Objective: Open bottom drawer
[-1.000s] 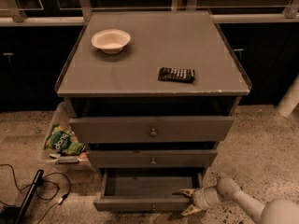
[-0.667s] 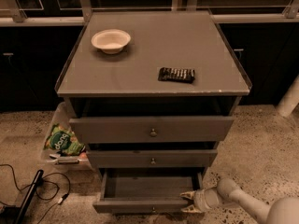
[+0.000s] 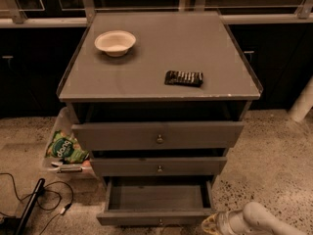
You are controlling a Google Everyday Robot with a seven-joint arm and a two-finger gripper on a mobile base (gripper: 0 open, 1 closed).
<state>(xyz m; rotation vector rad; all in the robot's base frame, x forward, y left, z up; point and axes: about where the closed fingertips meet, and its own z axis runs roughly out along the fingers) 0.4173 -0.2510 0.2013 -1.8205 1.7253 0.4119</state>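
The bottom drawer of the grey cabinet stands pulled out, its shallow grey box open and empty inside, its narrow front panel at the lower edge of the camera view. My gripper is at the drawer's front right corner, low in the view, at the end of my white arm that comes in from the lower right. The mid-sized drawer front and the tallest drawer front above it are pushed in, each with a small brass knob.
On the cabinet top lie a white bowl and a dark snack bar. A bin with a green bag stands left of the cabinet. Black cables lie on the speckled floor at the left. A white post stands at the right.
My gripper and arm have drawn back slightly to the lower right. The bottom drawer has come a little farther out.
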